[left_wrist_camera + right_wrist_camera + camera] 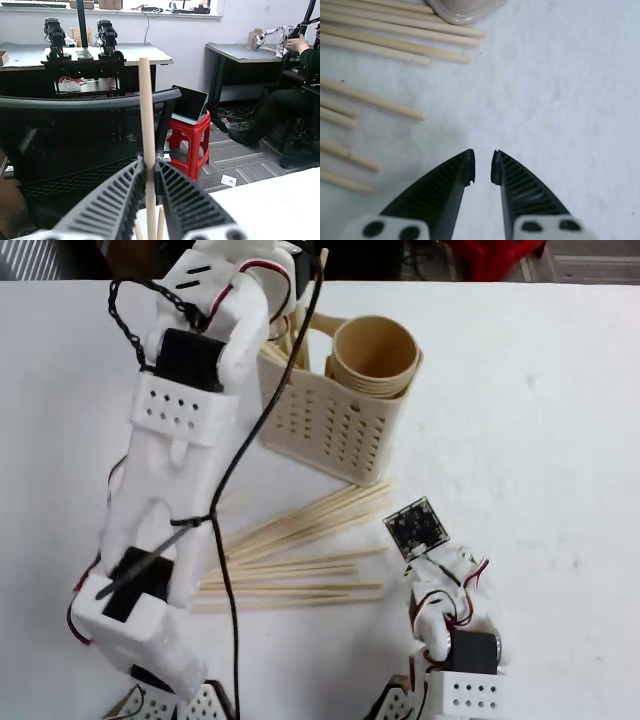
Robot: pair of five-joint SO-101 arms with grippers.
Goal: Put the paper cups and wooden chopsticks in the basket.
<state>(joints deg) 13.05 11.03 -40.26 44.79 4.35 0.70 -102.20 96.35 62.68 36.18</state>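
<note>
- Your left pincer [149,167] is clamped on one wooden chopstick [145,110], which stands upright between the ribbed fingers. Two more stick tips [160,225] show just beneath it.
- Your right pincer [483,165] hangs low over the white tabletop [560,90]. Its fingers are parted by a narrow gap with nothing in it.
- Just beyond its tips, the loose chopsticks [395,42] lie flat on the tabletop in a fan. In the high view they sit between the two arms.
- Past the fan stands the basket [330,425], its near corner right at the ends of the sticks.
- The paper cups [375,355] sit nested and upright in the basket, at the end away from your left arm.
- Your left arm extends over the basket's other end.
</note>
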